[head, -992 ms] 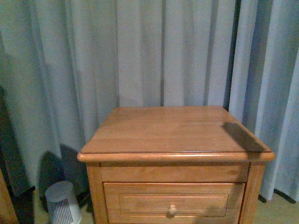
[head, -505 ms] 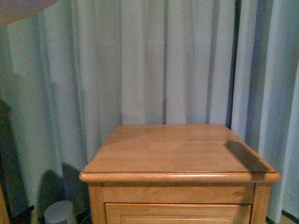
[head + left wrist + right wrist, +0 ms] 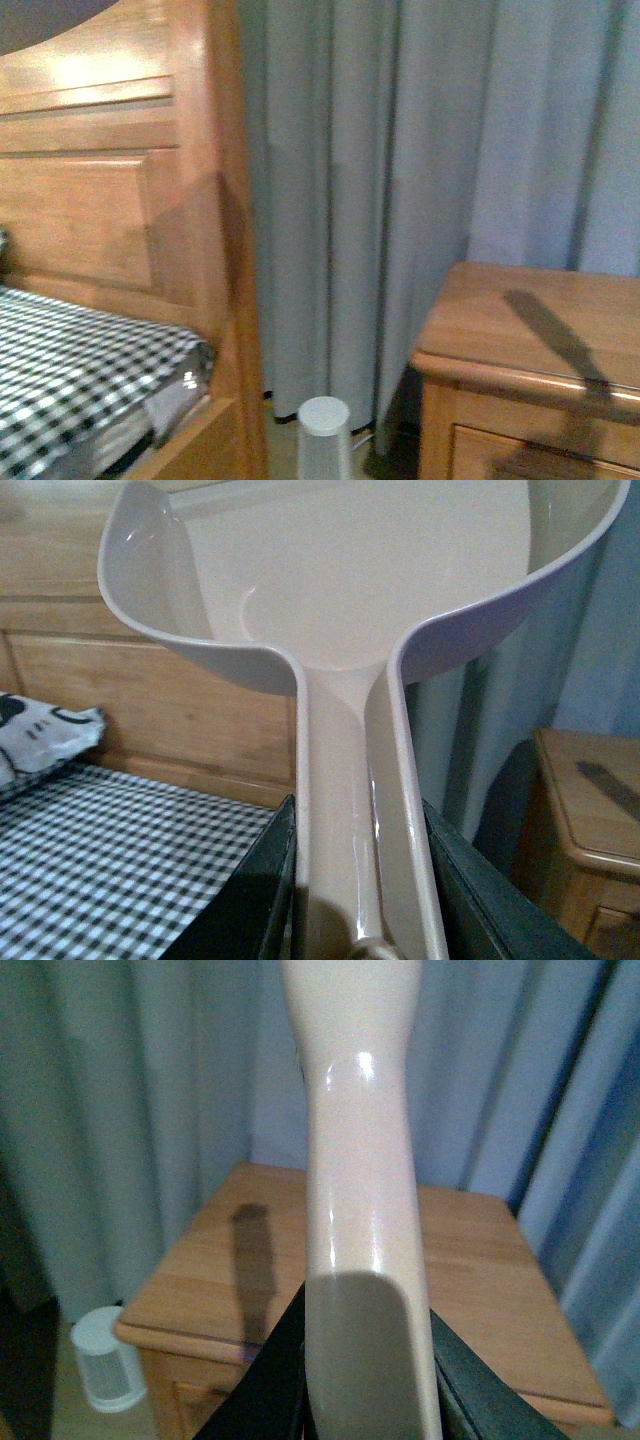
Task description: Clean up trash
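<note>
Left fingers [image 3: 250, 910]: clamped on the dustpan [image 3: 360, 580] handle.
Right fingers [image 3: 270, 1395]: clamped on a beige handle [image 3: 365, 1210].
Nightstand [image 3: 480, 1250]: wooden, beside the curtain [image 3: 400, 150].

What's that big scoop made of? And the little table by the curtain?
The dustpan looks like smooth, glossy plastic: thin moulded walls with shiny glints. The little table looks like varnished wood: orange-brown grain lines and a soft sheen.

One dustpan [image 3: 340, 580], one beige handle [image 3: 360, 1160], one nightstand [image 3: 530, 320], one bed [image 3: 90, 220], one white canister [image 3: 323, 435]
</note>
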